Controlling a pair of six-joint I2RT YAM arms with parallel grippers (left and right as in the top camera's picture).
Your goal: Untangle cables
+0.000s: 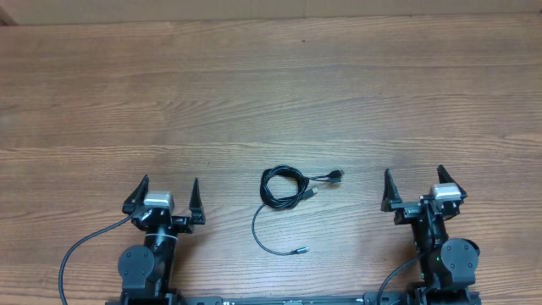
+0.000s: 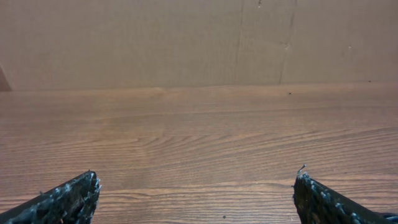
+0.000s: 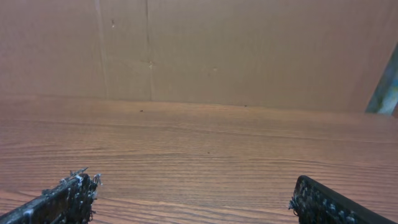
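The cables (image 1: 283, 188) lie as a small black coiled bundle on the wooden table, between the two arms in the overhead view. Plug ends stick out to its right, and one loose strand (image 1: 261, 235) curves down toward the front edge. My left gripper (image 1: 164, 196) stands open to the left of the bundle, well apart from it. My right gripper (image 1: 418, 186) stands open to the bundle's right, also apart. In both wrist views only bare wood lies between the wide-spread fingertips (image 2: 81, 190) (image 3: 71, 190); the cables are out of view there.
A brown cardboard wall (image 2: 199, 43) stands along the far edge of the table (image 1: 271, 93). Thick black arm cables (image 1: 76, 254) loop near the front edge beside each arm base.
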